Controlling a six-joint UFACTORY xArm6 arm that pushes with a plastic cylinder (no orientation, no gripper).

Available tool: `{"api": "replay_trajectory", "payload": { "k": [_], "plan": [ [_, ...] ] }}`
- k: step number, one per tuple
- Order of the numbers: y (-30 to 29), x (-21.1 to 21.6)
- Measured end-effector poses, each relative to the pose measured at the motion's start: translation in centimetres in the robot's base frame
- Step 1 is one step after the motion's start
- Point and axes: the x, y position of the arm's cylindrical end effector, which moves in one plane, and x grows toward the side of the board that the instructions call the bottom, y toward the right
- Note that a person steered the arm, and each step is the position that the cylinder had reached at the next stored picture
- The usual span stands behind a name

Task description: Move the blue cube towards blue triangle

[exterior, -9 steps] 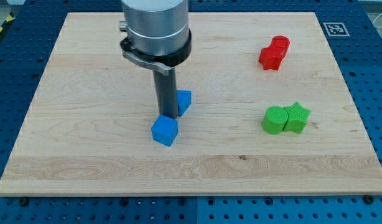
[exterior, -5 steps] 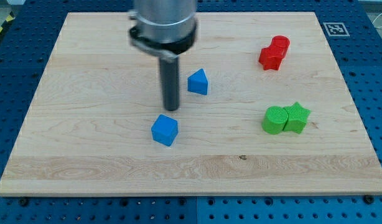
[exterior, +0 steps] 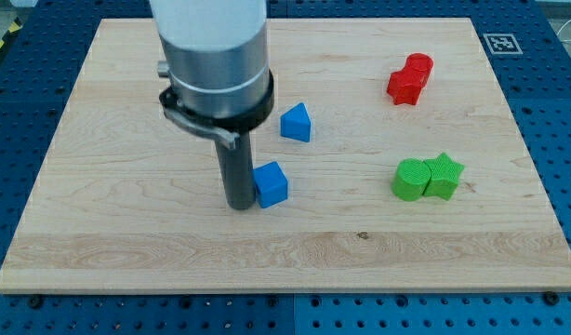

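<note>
The blue cube (exterior: pixel 272 183) sits near the board's middle, just below and left of the blue triangle (exterior: pixel 296 123), with a gap of bare wood between them. My tip (exterior: pixel 240 206) rests on the board right against the cube's left side. The arm's grey body hangs over the board above the tip and hides the wood behind it.
A red block pair (exterior: pixel 409 79) lies at the view's upper right. A green cylinder (exterior: pixel 411 180) and a green star-shaped block (exterior: pixel 444 176) touch each other at the right. The wooden board (exterior: pixel 127 261) has a marker tag (exterior: pixel 498 43) at its top right corner.
My tip has moved from above the cube round to its left side. The blue cube has slid right and up, closer to the blue triangle, which moved up-right earlier.
</note>
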Motion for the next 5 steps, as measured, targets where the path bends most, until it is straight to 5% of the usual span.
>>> {"api": "replay_trajectory", "payload": {
  "k": [5],
  "plan": [
    [2.7, -1.3]
  ]
}}
